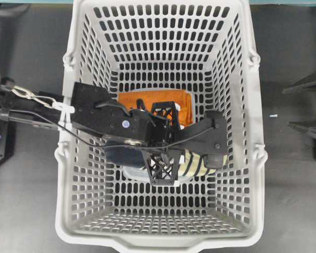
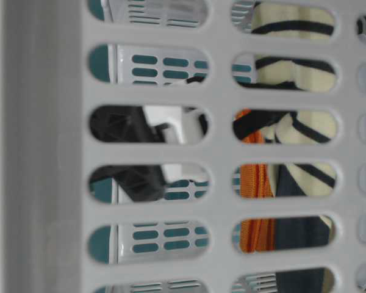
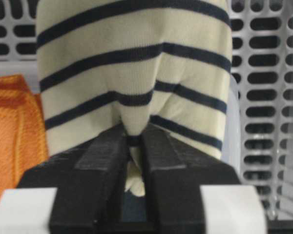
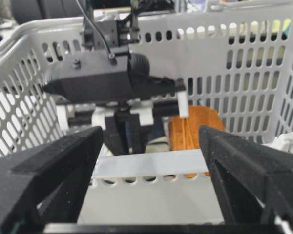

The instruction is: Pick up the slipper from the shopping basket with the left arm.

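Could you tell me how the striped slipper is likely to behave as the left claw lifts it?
Probably floppy: the slipper puckers where the left claw pinches its knit. It likely hangs and sways from that fold. The fabric looks grippy, so slipping seems unlikely.

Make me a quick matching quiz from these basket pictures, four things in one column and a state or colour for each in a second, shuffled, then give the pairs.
Things:
1. slipper
2. left gripper
3. right gripper
4. folded cloth

States or colours:
A. orange, lying in the shopping basket
B. jaws wide apart, holding nothing
C. cream with navy stripes
D. pinched shut on striped fabric

Pairs: 1-C, 2-D, 3-B, 4-A
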Tool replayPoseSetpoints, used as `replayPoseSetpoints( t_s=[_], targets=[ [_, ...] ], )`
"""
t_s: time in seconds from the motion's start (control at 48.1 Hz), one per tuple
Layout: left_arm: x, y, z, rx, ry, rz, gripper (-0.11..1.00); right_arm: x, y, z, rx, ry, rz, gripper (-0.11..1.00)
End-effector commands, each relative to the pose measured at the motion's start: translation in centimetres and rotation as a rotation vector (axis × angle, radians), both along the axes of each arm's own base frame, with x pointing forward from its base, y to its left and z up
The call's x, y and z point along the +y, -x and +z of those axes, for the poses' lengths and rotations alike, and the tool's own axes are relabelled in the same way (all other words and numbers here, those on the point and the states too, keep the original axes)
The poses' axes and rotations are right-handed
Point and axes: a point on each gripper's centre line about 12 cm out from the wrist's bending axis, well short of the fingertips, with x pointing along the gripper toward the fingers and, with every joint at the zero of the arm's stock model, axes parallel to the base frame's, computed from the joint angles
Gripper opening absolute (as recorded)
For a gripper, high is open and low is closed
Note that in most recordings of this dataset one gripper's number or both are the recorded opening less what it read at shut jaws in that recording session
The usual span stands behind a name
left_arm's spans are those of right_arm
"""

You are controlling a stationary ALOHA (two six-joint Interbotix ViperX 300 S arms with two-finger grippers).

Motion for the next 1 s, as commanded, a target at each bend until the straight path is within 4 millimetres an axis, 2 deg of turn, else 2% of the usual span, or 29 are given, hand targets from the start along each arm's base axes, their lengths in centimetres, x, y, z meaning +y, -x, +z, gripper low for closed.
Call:
replayPoseSetpoints(
  t_s=[0.0, 0.27, 0.437, 0.541, 0.978],
  targets=[
    [-0.1, 0.0, 4.4, -0.075, 0.005, -0.004, 0.06, 0.0, -0.1, 0.2, -0.005, -0.002, 0.001, 0.76],
    [0.1, 0.9, 13.3, -0.083, -0.009, -0.015, 0.06, 0.1, -0.1, 0.3, -0.006, -0.003, 0.003, 0.75],
    [0.1, 1.3, 17.0, -0.091, -0.020, -0.034, 0.06, 0.0, -0.1, 0.3, -0.008, -0.003, 0.001, 0.75],
    [0.1, 1.2, 17.5, -0.087, -0.028, -0.048, 0.06, 0.1, -0.1, 0.3, -0.008, -0.002, 0.003, 0.75],
    [0.5, 1.0, 17.4, -0.084, -0.031, -0.046, 0.06, 0.0, -0.1, 0.3, -0.009, -0.002, 0.001, 0.75]
  ],
)
